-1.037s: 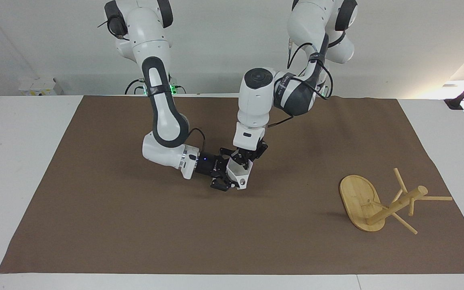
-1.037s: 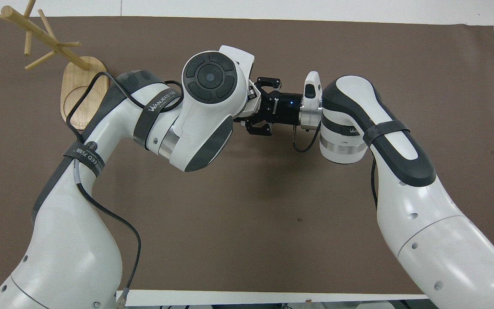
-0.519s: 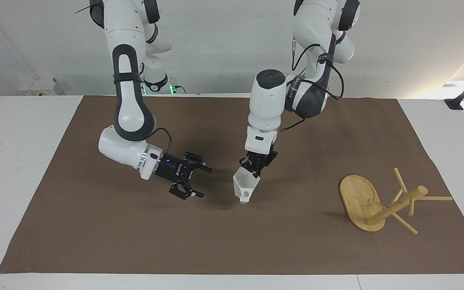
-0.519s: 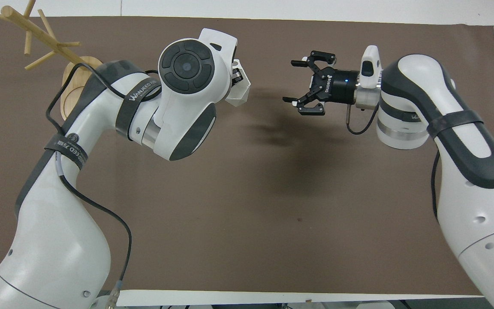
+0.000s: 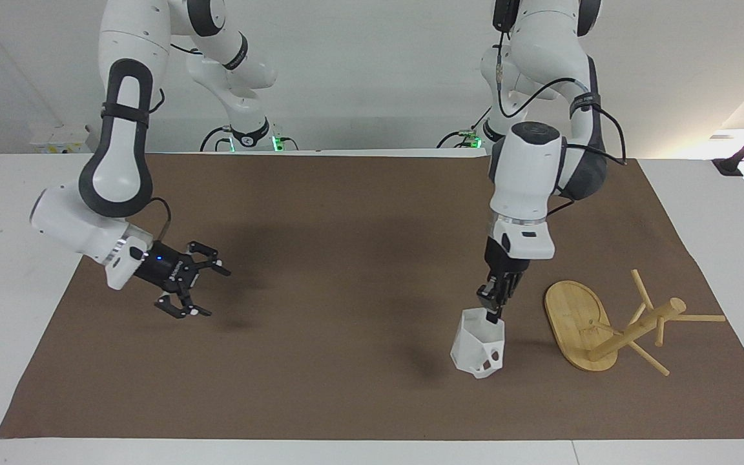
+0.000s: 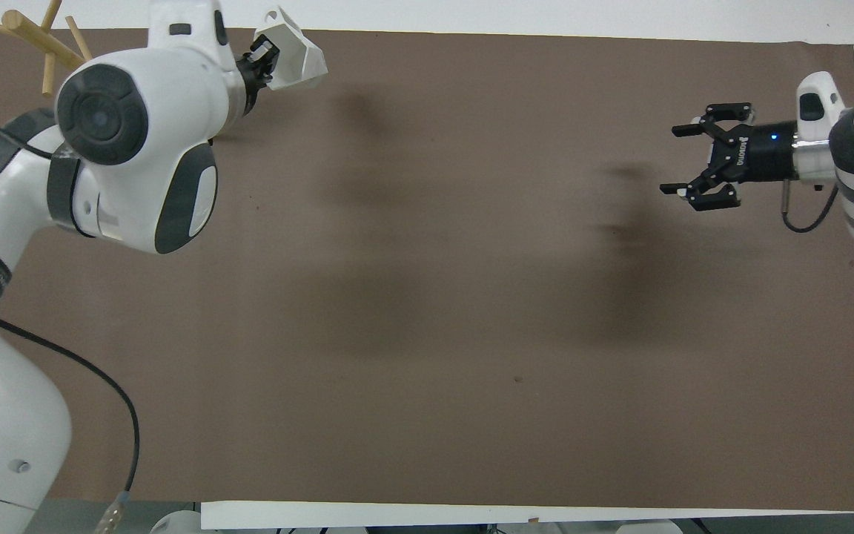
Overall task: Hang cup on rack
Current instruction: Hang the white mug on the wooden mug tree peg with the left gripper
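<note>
Hanging from the left gripper [image 5: 493,314], clamped on its rim, the cup [image 5: 479,345] is over the mat just beside the rack [image 5: 598,326], handle low. Rack post leans away from the cup toward the left arm's end of the table. Right gripper [image 5: 201,290] moves away spread wide and empty, well apart.

The rack [image 5: 588,323] stands toward the left arm's end of the table [image 5: 346,361], its pegs jutting outward; the cup [image 5: 478,349] hangs just beside its base; bare mat spreads elsewhere

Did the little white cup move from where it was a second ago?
Yes. The cup, held by the left gripper, went from over the middle of the mat toward the left arm's end, and now hangs beside the wooden rack.
</note>
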`<state>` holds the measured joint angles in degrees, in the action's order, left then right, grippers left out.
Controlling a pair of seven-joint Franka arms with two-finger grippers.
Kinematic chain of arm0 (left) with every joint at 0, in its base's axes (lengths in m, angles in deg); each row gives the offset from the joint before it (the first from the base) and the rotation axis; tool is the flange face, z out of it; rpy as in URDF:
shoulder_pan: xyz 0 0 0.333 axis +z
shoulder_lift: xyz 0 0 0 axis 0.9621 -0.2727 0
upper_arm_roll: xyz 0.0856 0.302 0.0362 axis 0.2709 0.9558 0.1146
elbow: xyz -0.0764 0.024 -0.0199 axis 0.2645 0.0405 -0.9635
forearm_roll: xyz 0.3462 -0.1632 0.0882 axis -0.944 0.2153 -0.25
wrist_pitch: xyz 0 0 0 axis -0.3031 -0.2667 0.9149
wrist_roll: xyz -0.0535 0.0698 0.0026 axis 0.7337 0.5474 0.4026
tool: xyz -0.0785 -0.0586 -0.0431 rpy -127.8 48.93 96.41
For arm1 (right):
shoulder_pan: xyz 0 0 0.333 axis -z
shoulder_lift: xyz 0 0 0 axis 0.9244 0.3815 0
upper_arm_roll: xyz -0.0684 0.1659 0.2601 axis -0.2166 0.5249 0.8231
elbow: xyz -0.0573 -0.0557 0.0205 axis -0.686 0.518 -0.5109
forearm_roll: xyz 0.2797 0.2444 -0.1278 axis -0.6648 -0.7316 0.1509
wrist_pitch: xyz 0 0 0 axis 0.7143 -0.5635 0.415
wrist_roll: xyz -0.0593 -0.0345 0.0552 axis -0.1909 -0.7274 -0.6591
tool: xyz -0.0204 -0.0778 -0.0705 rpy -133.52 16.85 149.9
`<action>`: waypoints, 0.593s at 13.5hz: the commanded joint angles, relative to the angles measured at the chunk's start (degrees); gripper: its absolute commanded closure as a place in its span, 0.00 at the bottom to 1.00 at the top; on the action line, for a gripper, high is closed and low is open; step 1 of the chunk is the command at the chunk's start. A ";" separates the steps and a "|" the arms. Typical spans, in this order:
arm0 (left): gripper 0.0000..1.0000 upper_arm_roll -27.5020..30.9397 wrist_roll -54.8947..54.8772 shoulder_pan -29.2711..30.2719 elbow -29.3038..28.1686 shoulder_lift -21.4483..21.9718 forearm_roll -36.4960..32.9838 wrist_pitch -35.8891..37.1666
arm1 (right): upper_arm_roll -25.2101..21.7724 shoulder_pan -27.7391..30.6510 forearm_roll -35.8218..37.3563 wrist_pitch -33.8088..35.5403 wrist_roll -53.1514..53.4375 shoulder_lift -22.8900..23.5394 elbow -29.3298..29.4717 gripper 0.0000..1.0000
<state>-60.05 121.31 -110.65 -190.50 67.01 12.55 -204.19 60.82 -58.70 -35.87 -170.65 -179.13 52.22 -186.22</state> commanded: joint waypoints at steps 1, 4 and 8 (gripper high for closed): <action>1.00 -0.58 -0.36 2.80 -20.18 9.01 -1.10 -21.91 | 0.75 -0.09 15.04 1.64 19.88 -7.75 -0.14 0.00; 1.00 -0.58 -1.86 6.76 -29.62 11.13 -1.10 -36.40 | 1.01 -1.14 29.46 9.53 40.81 -12.07 3.80 0.00; 1.00 -0.58 -3.09 10.90 -29.82 11.22 -1.19 -35.46 | 1.36 -0.97 35.75 26.57 67.98 -14.28 12.59 0.00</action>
<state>-60.09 119.12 -101.70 -219.07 76.38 12.51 -239.81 62.01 -60.27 -1.67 -150.03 -120.88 37.39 -177.92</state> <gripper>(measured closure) 0.960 0.000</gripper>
